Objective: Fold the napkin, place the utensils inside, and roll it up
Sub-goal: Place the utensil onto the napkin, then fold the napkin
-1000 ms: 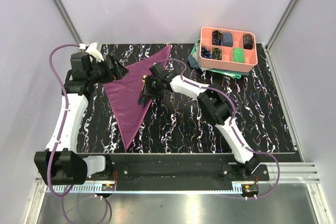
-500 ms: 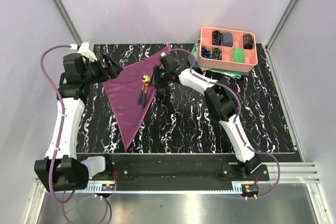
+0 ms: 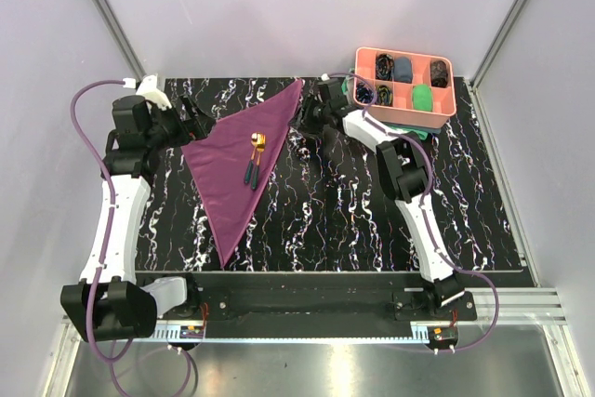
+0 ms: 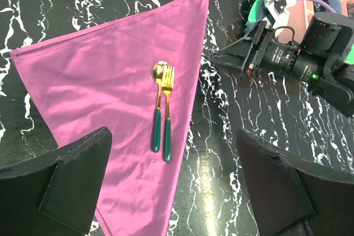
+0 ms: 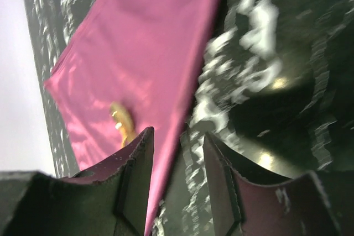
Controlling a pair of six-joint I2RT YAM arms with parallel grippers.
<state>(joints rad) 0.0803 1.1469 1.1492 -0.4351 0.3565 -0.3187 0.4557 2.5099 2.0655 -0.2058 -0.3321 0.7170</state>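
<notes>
My right gripper (image 3: 300, 121) has drawn away from the spoon (image 4: 157, 109) and fork (image 4: 167, 113) to the napkin (image 3: 226, 163) edge, fingers parted, empty. My left gripper (image 3: 198, 118) is spread wide.

— Where does your overhead view sit?
— High above and behind the arm bases (image 3: 107, 299) at 6 o'clock. It's far off and looks down on the whole black white-veined tabletop (image 3: 325, 220).
— And your left wrist view?
— Near, from 9 o'clock facing 3, over the plum-purple triangular cloth napkin (image 4: 99, 81) and the gold-headed, teal-handled spoon and fork (image 4: 163, 109).
— The right wrist?
— Very close, tilted and blurred, from 1 o'clock facing 9. All three views share that napkin and the gold heads.
</notes>
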